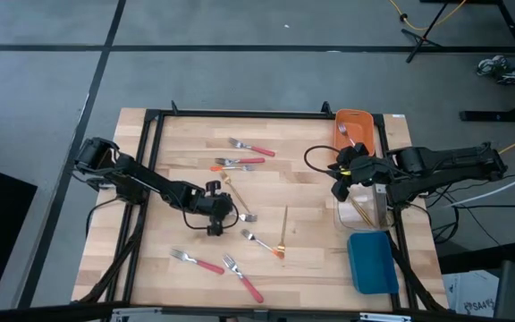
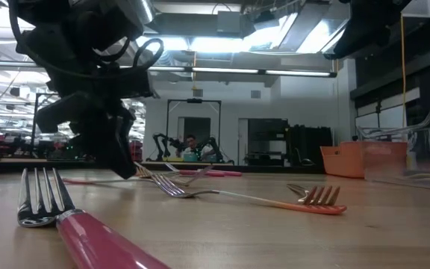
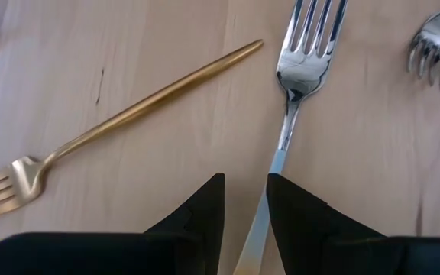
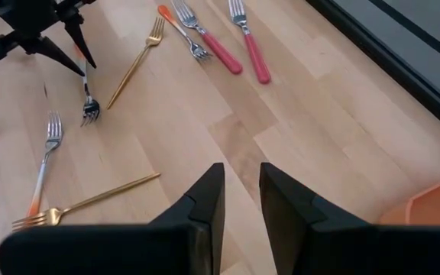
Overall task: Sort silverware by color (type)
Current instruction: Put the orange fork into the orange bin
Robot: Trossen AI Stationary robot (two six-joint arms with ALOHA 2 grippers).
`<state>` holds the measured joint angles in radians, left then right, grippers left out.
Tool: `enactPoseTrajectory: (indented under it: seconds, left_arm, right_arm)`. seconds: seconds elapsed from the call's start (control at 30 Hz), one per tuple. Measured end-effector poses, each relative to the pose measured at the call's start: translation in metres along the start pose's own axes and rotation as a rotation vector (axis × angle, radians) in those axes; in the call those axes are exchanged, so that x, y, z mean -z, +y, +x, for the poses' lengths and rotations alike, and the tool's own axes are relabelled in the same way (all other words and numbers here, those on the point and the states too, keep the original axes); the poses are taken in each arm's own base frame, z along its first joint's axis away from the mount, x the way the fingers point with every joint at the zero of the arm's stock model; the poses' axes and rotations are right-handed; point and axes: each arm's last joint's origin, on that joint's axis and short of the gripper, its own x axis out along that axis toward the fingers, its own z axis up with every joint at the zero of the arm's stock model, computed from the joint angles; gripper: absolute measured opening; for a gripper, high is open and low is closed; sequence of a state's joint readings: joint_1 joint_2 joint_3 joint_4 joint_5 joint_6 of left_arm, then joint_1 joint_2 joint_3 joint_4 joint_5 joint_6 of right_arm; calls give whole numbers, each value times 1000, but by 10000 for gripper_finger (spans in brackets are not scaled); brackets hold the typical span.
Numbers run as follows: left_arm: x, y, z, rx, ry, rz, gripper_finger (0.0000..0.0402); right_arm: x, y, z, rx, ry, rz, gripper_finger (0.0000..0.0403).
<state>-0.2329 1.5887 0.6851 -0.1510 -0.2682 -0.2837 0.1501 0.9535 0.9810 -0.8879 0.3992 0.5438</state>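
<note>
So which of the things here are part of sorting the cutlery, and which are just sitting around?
Part of the job:
pink-handled forks
orange-handled forks
gold fork
silver fork
orange bin
clear bin
blue bin

Just there:
table frame

I see my left claw (image 1: pixel 214 211) mid-worktop (image 1: pixel 177 161) among scattered forks (image 1: pixel 250 148); right claw (image 1: pixel 347 170) beside the orange bin (image 1: pixel 357 118).

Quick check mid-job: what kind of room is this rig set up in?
Probably a robotics lab or workshop, not a kitchen: a framed wooden worktable on grey concrete floor, long ceiling strip lights, and dark equipment racks along the back wall.
</note>
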Motion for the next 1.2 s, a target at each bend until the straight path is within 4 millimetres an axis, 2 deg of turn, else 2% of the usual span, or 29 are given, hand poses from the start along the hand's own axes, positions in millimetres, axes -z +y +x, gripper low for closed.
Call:
enactPoseTrajectory:
  seconds: [0.17,0.47,0.9,1.2]
  left_arm:
    - [-7,-2,-2,8,-28,-9,94]
    - [-9,-4,-2,72,-28,-11,94]
    - [-2,-7,14,58,21,-3,94]
    - [-4,-8,15,60,-1,-33,79]
  right_arm:
    - [0,0,0,0,0,0,76]
    - [0,0,0,0,0,0,76]
    - [0,0,0,1,2,-1,76]
    - [0,0,0,0,1,-1,76]
